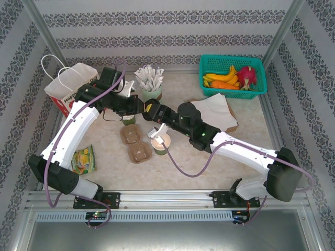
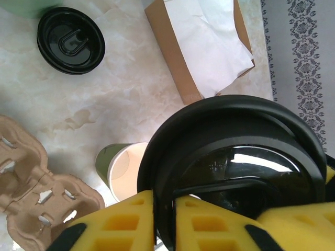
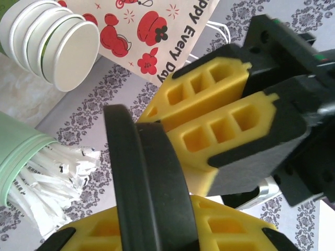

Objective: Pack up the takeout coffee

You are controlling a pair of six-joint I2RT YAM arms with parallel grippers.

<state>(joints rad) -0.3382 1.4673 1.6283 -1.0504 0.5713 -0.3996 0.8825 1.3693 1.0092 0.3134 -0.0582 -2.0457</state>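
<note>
Evidently early in the packing, the left tool [image 2: 165,204] and the right tool [image 3: 157,232] are meeting in mid-air over the middle of the surface [image 2: 120,99]. Both are pinching one black lid [image 2: 235,151] that is not yet sitting on any cup. The paper cup [image 1: 161,146], cream with a green band, is standing open-mouthed on the surface, between five and six o'clock of the meeting point in the top view. The cardboard carrier [image 1: 133,142] is lying just beside the cup at its nine o'clock, with nothing showing in its pockets. The printed gift bag [image 1: 67,88] is standing well apart at the cup's ten o'clock. By this reading, capping the cup, seating it in the carrier and bagging it are all waiting to be done.

The left tool's yellow fingers [image 2: 125,225] are pressing together on the lid's rim, which is running through the thin slot between them. The right tool's fingers [image 3: 235,232] are clamping the same lid at another part of its rim, edge-on in the right wrist view. It is looking like a handover, though which tool is giving cannot be told. A second black lid [image 2: 70,39] is lying flat on the surface, toward eleven o'clock in the left wrist view.
</note>
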